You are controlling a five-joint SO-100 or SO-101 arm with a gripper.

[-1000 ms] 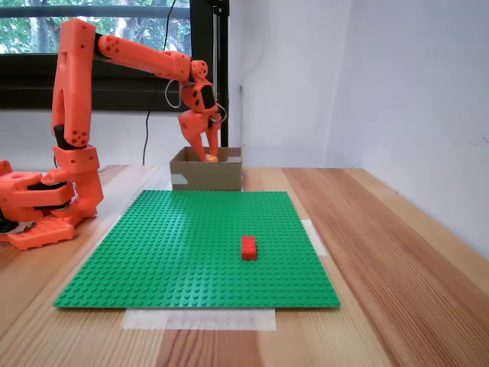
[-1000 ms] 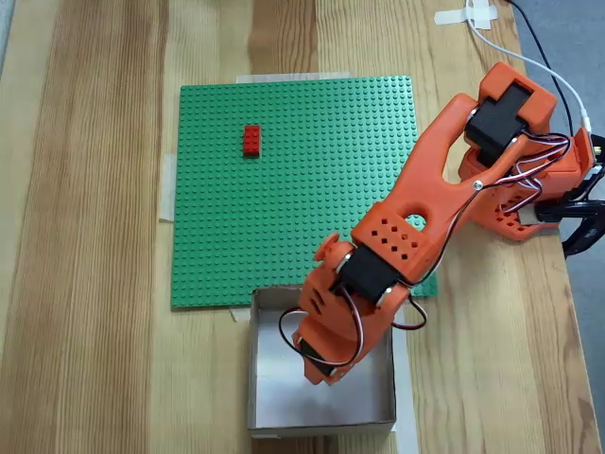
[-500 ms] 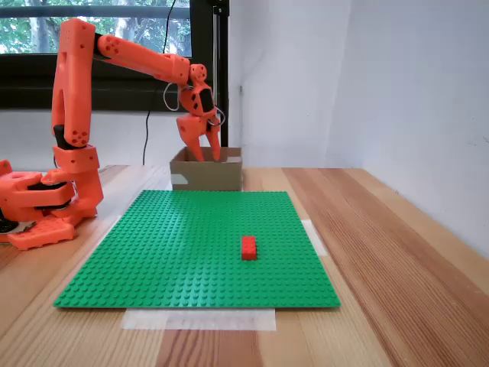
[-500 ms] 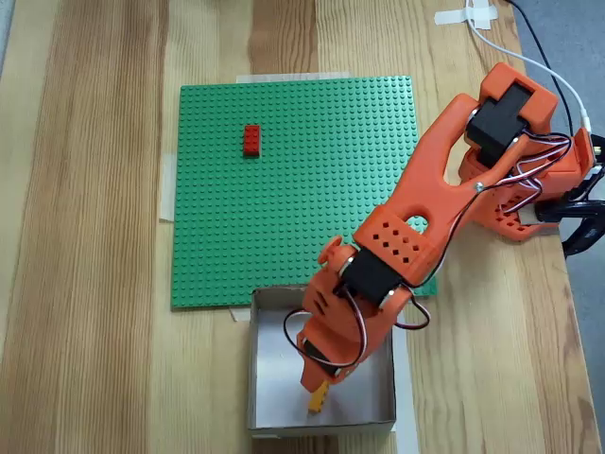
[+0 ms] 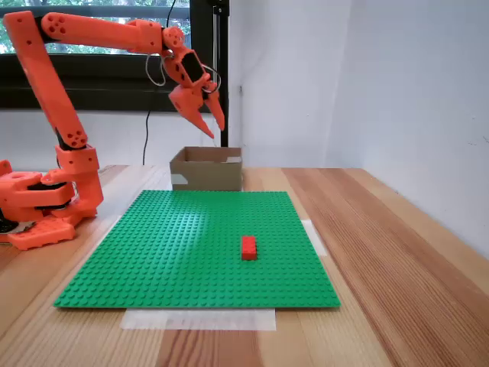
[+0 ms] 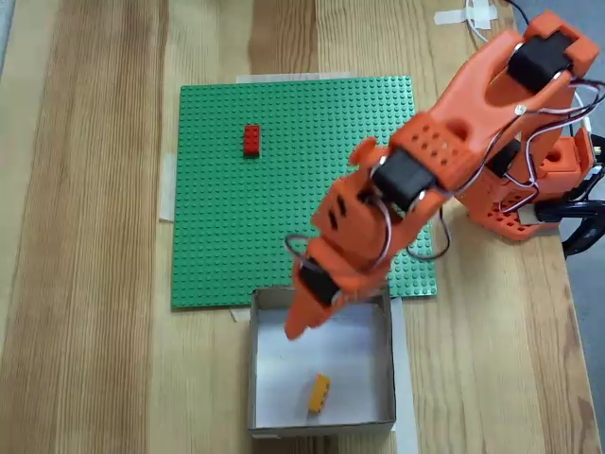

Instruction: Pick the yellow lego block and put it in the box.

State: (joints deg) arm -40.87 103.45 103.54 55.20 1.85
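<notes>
In a fixed view from table level, a pale wooden table (image 5: 397, 252) is carrying a green studded baseplate (image 5: 199, 245) with a red brick (image 5: 249, 247) on it; white walls and a dark-framed window are standing behind. The gripper (image 5: 215, 128) is hanging above the box (image 5: 206, 170), its jaws parted and empty. In a fixed view from above, the yellow lego block (image 6: 319, 392) is lying inside the box (image 6: 253, 359), and the gripper (image 6: 292, 328) is hovering over the box's edge beside the baseplate.
</notes>
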